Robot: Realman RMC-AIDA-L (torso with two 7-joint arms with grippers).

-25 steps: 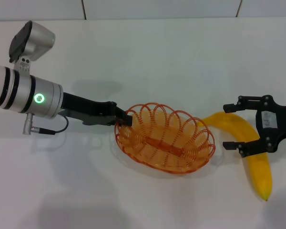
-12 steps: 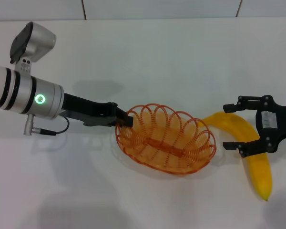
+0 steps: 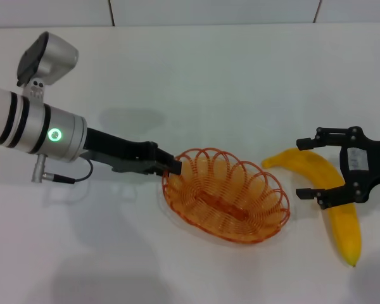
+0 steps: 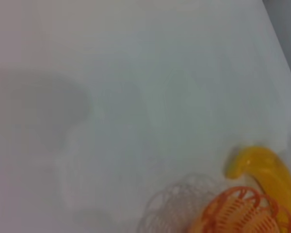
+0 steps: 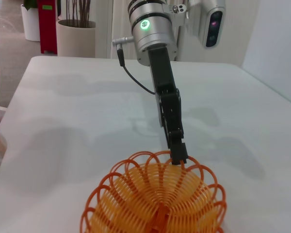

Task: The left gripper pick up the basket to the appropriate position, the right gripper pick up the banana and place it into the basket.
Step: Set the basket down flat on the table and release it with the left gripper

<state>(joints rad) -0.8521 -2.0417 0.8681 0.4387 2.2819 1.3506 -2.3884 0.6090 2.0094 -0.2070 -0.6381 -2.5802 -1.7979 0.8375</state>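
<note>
My left gripper (image 3: 173,166) is clamped on the near-left rim of the basket (image 3: 228,196). Over the last second I have carried the basket toward my right and a little toward me, and it now appears tilted, with the gripped end raised. From the head view I cannot confirm whether the far end still touches the table (image 3: 196,76).

The basket now lies just beside the banana (image 3: 332,202), narrowly apart from its stem end. My judgement: basket positioning is nearly complete.

My right gripper (image 3: 316,167) has not moved. Its fingers are spread wide and straddle the middle of the banana, which lies flat on the table at my right. The banana is not yet grasped.
</note>
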